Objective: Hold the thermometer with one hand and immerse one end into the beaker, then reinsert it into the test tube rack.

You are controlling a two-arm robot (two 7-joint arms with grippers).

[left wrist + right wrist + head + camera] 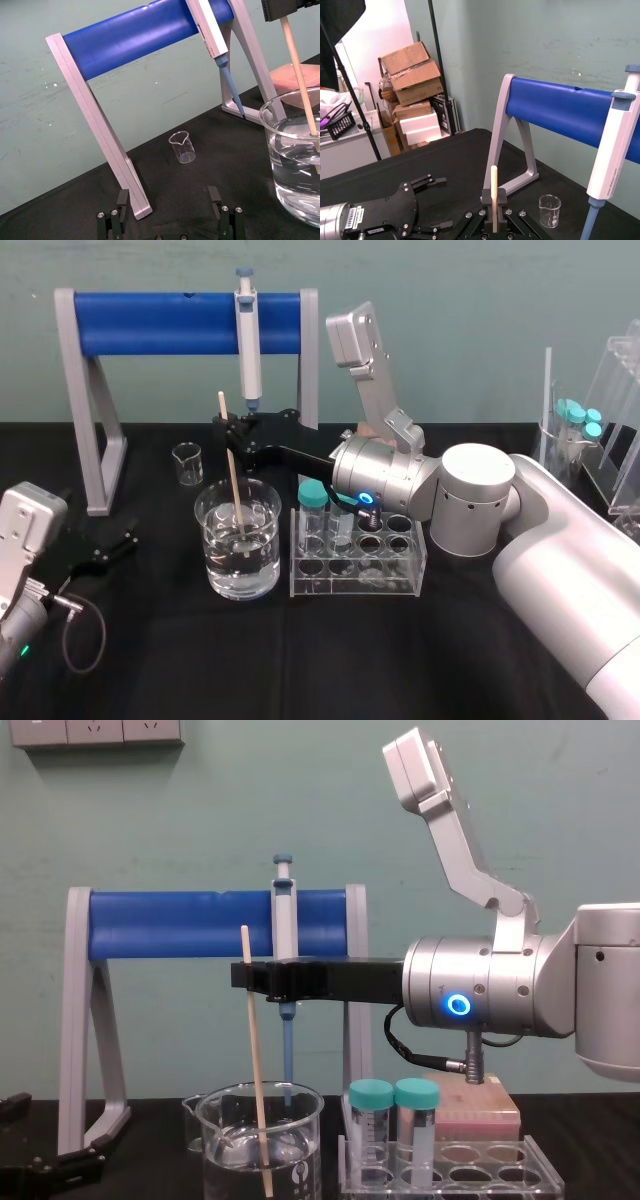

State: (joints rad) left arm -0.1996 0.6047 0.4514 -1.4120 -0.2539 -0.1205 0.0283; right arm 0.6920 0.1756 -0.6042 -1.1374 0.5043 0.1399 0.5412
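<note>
- Cream-tan thermometer (235,485) stands nearly upright, clamped near its upper part by the right tool (230,428), whose fingers are closed on the rod. You can take this high grip as deliberate: it keeps the tool above the rim of the beaker (215,562).
- The rod's lower end sits below the water line inside the beaker, so treat the immersion step as reached. Whether the tip touches the glass bottom cannot be told.
- The test tube rack (392,582) stands just beside the beaker, on the robot's right. Two capped tubes (313,502) fill holes at the end nearest the beaker, and the other holes are open.
- You should lift the rod clear of the rim before traversing right. Then pass over or around the tube caps.
- Watch the pipette (247,340) hanging from the blue stand (180,323), close behind the right tool.
- The left tool (120,545) rests low on the tabletop's left, fingers apart and empty, well apart from the beaker.
</note>
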